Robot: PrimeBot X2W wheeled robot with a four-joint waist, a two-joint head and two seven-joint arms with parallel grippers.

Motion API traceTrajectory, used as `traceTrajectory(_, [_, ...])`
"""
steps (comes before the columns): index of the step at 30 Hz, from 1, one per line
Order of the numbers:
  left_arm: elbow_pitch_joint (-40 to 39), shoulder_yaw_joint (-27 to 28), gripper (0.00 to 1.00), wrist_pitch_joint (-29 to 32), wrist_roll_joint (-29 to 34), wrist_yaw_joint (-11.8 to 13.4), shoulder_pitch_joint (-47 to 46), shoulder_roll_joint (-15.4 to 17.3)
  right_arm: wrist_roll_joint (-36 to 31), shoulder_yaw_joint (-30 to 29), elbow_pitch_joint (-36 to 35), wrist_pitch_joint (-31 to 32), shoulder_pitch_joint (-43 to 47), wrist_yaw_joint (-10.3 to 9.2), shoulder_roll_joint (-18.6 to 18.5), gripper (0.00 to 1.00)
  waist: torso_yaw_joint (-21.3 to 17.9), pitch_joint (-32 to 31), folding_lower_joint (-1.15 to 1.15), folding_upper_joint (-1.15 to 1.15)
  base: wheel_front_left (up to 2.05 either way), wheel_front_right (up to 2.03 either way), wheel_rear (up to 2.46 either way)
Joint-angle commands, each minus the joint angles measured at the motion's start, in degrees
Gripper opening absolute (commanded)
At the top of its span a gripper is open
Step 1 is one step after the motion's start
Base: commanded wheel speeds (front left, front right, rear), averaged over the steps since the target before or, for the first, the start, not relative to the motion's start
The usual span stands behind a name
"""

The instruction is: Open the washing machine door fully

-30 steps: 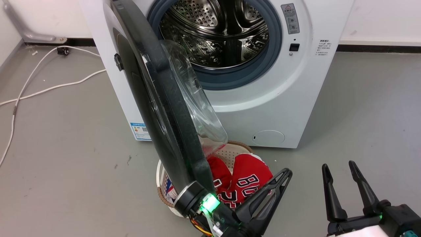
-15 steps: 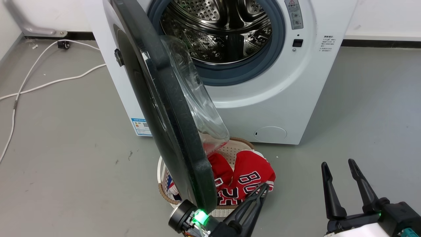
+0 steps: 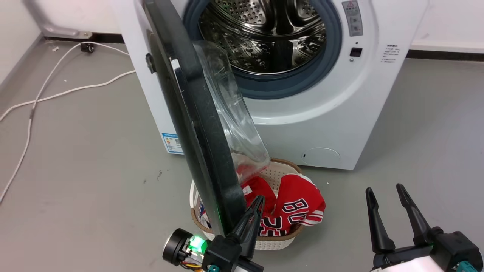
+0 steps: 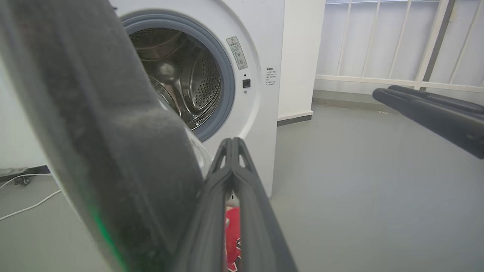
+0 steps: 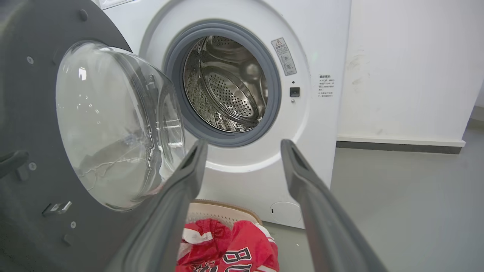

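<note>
Door [image 3: 196, 132] seen swung out from machine [image 3: 321, 117], about edge-on in head view, lower rim over basket [image 3: 274, 243] of red clothes. Left tool [image 3: 258, 200] closed, 2 fingers pressed together, nothing held, just beside door's lower inner rim. Right tool [image 3: 382, 189] spread wide, empty, well apart from door.

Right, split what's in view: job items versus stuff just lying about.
Job:
washing machine door
washing machine
left gripper, at the door's lower edge

Lying about:
laundry basket
red jersey
white cable on the floor
</note>
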Motion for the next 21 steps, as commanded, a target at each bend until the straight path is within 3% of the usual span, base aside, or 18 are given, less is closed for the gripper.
traceTrajectory(1, [0.04, 1.17, 0.0, -0.01, 0.26, 0.11, 0.4, 0.69, -0.02, 0.03, 0.07, -0.12, 0.61, -0.01, 0.19, 1.0, 0.61, -0.2, 0.0, 0.0, 0.0, 0.0, 0.0])
traceTrajectory(11, [-1.4, 5.2, 0.0, 0.08, 0.89, 0.74, 3.22, 0.9, -0.22, 0.65, 0.58, -0.12, 1.08, -0.01, 0.19, 1.0, 5.71, -0.11, 0.0, 0.0, 0.0, 0.0, 0.0])
traceTrajectory(21, [-2.64, 9.97, 0.0, 0.07, 0.64, 2.1, 4.85, 1.55, -0.63, 0.7, 0.61, -0.12, 0.12, -0.01, 0.19, 1.0, 8.03, 1.08, 0.0, 0.0, 0.0, 0.0, 0.0])
